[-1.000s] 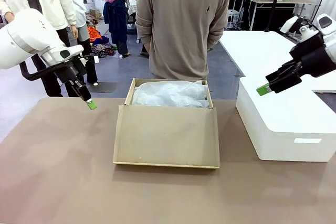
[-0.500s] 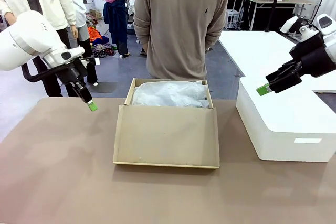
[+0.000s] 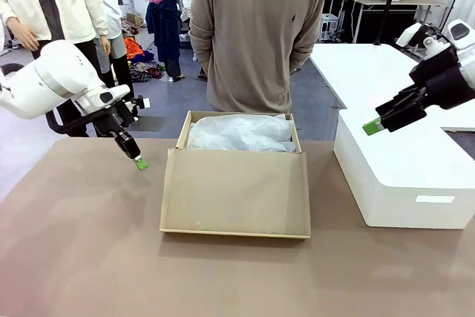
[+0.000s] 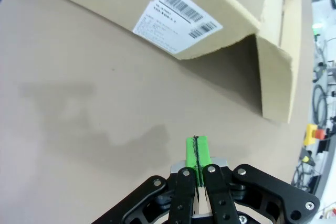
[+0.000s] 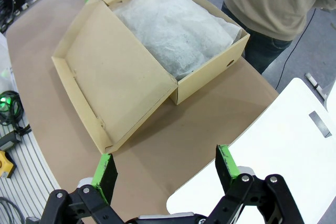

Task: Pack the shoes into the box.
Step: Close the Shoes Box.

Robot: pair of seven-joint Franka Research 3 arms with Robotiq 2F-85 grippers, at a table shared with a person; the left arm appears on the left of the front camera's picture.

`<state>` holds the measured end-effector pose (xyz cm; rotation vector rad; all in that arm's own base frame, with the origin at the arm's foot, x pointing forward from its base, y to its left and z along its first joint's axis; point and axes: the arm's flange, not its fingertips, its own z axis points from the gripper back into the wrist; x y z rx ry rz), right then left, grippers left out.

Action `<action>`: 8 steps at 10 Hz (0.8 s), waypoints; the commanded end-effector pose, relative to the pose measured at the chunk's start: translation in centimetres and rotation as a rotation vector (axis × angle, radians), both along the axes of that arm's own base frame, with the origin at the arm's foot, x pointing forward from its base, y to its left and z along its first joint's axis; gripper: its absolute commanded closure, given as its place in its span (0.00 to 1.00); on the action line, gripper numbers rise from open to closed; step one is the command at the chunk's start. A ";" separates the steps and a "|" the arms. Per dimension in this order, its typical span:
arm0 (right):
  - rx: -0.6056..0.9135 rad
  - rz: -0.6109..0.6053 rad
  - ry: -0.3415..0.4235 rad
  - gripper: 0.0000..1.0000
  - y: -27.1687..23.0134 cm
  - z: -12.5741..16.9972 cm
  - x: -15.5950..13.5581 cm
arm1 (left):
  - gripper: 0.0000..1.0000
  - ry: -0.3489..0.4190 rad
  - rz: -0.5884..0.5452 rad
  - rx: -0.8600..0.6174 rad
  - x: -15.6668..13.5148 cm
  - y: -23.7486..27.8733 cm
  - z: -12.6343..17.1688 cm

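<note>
The tan cardboard box (image 3: 236,183) lies open at the table's middle, its flap lid folded toward me and white tissue paper (image 3: 239,133) covering its inside; the shoes are hidden or out of view. The box (image 5: 152,56) also shows from above in the right wrist view, and its labelled side (image 4: 178,19) in the left wrist view. My left gripper (image 3: 139,162) is shut with nothing in it, low over the table just left of the box, its green pads (image 4: 197,153) pressed together. My right gripper (image 3: 373,127) hangs open and empty, high over the white box at the right.
A large white box (image 3: 404,172) with rounded corners stands at the table's right. A person in a beige sweater (image 3: 256,35) stands at the far edge behind the tan box. The brown tabletop (image 3: 82,243) has free room in front and at the left.
My left gripper has moved down and to the right, closer to the box's left side. The right arm, the box and the person have stayed put.
</note>
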<state>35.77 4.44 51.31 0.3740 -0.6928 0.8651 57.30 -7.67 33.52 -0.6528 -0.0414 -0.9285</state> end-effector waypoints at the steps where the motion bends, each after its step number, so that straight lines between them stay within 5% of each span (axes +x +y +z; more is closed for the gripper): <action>1: 0.019 0.025 -0.017 0.00 -0.2 -0.1 0.3 | 1.00 -0.027 0.019 -0.065 0.3 -0.4 -0.2; 8: 0.019 0.025 -0.017 0.00 -0.2 -0.1 0.3 | 1.00 0.016 -0.007 -0.137 -0.3 -3.4 -2.1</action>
